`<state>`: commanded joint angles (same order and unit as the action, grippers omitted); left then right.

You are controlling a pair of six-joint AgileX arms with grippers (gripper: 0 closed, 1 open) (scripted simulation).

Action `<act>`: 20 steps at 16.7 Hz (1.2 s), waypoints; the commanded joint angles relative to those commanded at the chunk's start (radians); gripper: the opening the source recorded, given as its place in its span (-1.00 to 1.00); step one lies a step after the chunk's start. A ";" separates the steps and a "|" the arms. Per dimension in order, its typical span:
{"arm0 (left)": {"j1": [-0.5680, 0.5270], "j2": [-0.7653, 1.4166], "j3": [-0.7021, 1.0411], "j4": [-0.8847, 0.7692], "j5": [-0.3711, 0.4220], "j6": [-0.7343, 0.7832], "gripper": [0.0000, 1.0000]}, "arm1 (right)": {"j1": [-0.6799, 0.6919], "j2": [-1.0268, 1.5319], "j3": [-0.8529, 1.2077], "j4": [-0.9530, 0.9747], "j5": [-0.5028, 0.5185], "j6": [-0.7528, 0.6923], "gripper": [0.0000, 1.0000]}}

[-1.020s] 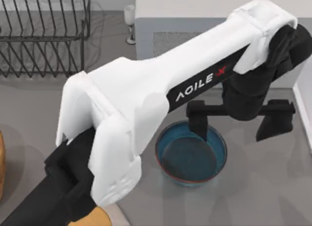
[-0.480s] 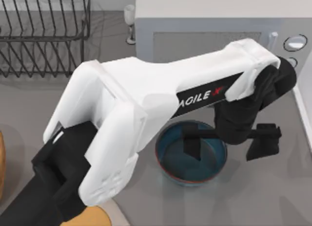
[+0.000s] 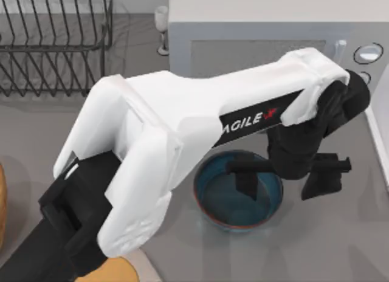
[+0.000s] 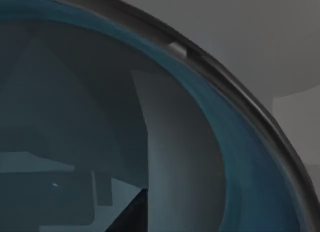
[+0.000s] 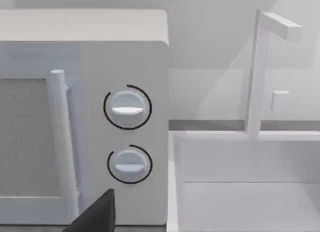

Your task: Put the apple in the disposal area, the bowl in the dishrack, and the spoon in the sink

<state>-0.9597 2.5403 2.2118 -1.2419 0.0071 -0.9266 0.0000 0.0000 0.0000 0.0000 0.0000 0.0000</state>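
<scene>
The teal-blue bowl point(image 3: 217, 197) with its reddish-brown rim sits on the grey counter in front of the microwave. My left gripper point(image 3: 285, 180) is open and straddles the bowl's right rim, with one black finger point(image 3: 246, 182) inside the bowl and the other outside it. The left wrist view shows the bowl's inner wall point(image 4: 175, 142) from very close. The black wire dishrack point(image 3: 55, 48) stands at the back left. The sink point(image 5: 245, 192), with a white faucet point(image 5: 254, 77), lies beside the microwave in the right wrist view. The apple and the spoon are out of view.
A white microwave point(image 3: 261, 45) with two dials point(image 5: 127, 108) stands behind the bowl. A small white glass point(image 3: 161, 27) sits between rack and microwave. A yellow-orange disc point(image 3: 115, 273) peeks from under my left arm at the front. A dark tip of my right gripper point(image 5: 97, 214) shows near the microwave.
My left gripper has come forward and down from behind the bowl onto its right rim. The gap between its fingers looks slightly narrower than before.
</scene>
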 joint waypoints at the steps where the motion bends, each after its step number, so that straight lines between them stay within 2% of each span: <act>1: 0.000 0.000 0.000 0.000 0.000 0.000 0.10 | 0.000 0.000 0.000 0.000 0.000 0.000 1.00; 8: 0.000 0.000 0.000 0.000 0.000 0.000 -0.96 | 0.000 0.000 0.000 0.000 0.000 0.000 1.00; 20: 0.000 0.011 0.035 -0.035 -0.001 -0.001 -1.00 | 0.000 0.000 0.000 0.000 0.000 0.000 1.00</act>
<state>-0.9596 2.5509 2.2468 -1.2772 0.0065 -0.9271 0.0000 0.0000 0.0000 0.0000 0.0000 0.0000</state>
